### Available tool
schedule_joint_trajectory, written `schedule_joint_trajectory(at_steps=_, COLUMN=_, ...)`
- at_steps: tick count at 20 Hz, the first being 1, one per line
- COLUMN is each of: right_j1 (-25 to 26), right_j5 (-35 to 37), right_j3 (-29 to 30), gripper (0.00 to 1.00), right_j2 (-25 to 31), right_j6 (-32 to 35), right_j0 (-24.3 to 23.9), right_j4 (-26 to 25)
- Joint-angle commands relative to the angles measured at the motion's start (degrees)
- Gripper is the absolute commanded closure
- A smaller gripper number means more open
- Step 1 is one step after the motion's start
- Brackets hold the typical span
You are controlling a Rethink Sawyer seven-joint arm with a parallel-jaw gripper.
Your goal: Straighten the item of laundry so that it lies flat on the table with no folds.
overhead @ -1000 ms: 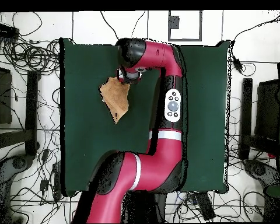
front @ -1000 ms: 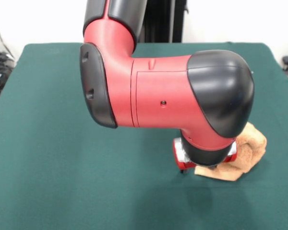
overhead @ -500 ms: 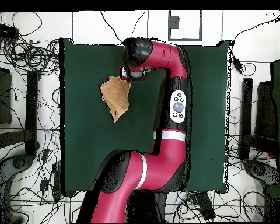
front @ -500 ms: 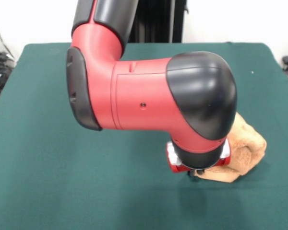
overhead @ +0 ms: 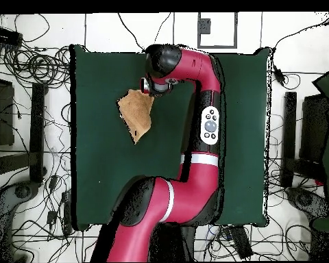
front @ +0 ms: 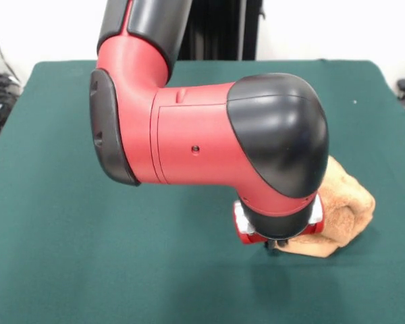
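The tan fluffy towel (front: 341, 209) lies bunched and folded on the dark green table (front: 81, 263), at the right in the front view. In the overhead view the towel (overhead: 136, 115) is a crumpled, roughly triangular patch at the table's (overhead: 99, 178) upper left. My gripper (front: 273, 244) hangs under the red and black wrist, right at the towel's left edge, down at table height. The big elbow and wrist hide most of it, and its hold on the towel cannot be made out. In the overhead view the gripper (overhead: 151, 92) sits at the towel's upper right corner.
The red arm (overhead: 207, 123) crosses the table's middle from the base at the bottom of the overhead view. Cables and stands (overhead: 30, 68) lie on the floor around the table. The towel is well in from the table's left edge in the overhead view.
Over the last second the arm shifted a little left in the front view, and the towel's edge by the gripper bunched slightly. Over the last half second almost nothing moved.
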Motion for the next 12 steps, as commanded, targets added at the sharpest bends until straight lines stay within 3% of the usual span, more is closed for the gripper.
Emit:
schedule_joint_trajectory(at_steps=1, right_j1=3.66, right_j5=-9.45, right_j3=5.39, gripper=1.0, right_j2=7.12, right_j6=-16.47, right_j0=2.15, right_j4=-2.15)
schedule_joint_trajectory(at_steps=7, right_j1=-1.57, right_j5=-7.18, right_j3=7.33, gripper=1.0, right_j2=3.79, right_j6=-18.38, right_j0=0.78, right_j4=-1.3)
schedule_joint_trajectory(at_steps=12, right_j1=-5.95, right_j5=-3.88, right_j3=5.85, gripper=1.0, right_j2=2.43, right_j6=-24.19, right_j0=-2.5, right_j4=-2.89)
